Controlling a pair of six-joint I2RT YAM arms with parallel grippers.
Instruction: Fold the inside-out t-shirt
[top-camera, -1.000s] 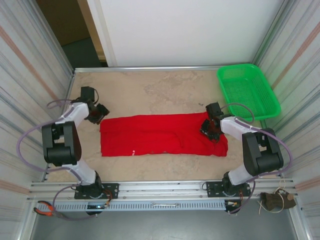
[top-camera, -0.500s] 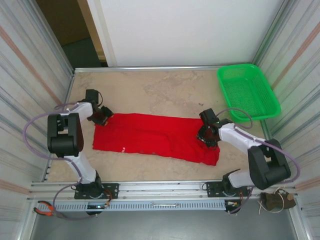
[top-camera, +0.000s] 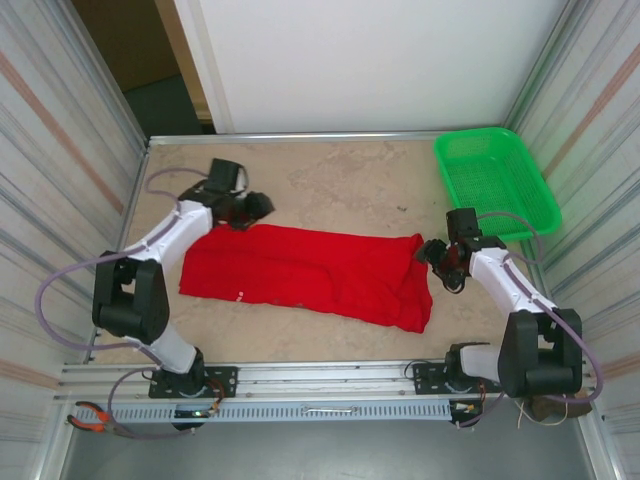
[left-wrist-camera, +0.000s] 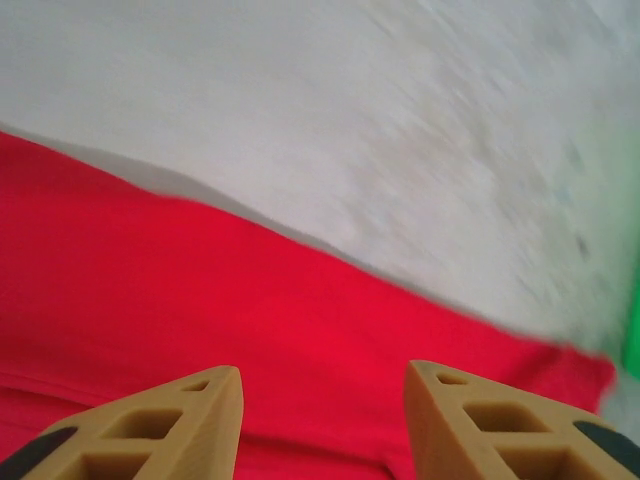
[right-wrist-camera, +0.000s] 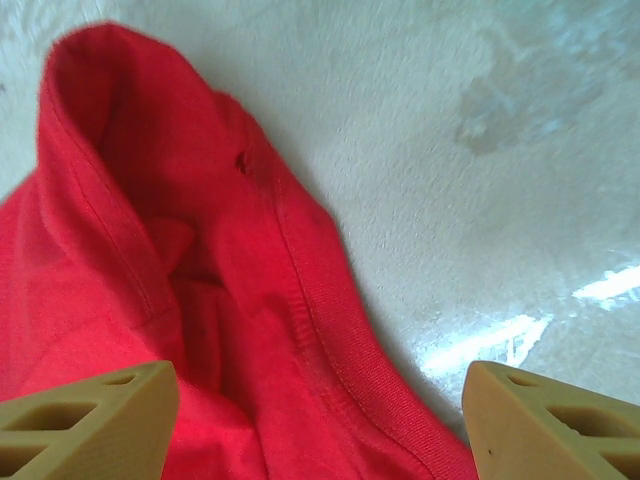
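Red inside-out t-shirt (top-camera: 310, 275): soft cloth band, stitched hem bunched at 3 o'clock. Bare mottled table (top-camera: 340, 170) toward 12 o'clock. Both empty: left gripper (top-camera: 260, 206) partly open, right gripper (top-camera: 430, 252) spread wide.

We found the shirt (top-camera: 310, 275) lying across the middle of the table (top-camera: 330, 170), with the basket (top-camera: 495, 180) at upper right. The left gripper (top-camera: 262, 206) was at the shirt's upper left edge and the right gripper (top-camera: 428, 250) just beside its right end.

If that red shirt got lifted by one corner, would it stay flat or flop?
Probably flop: the t-shirt lies limp, its end bunched in soft folds. Likely light, being thin cloth. Pushed, it would probably wrinkle rather than slide.
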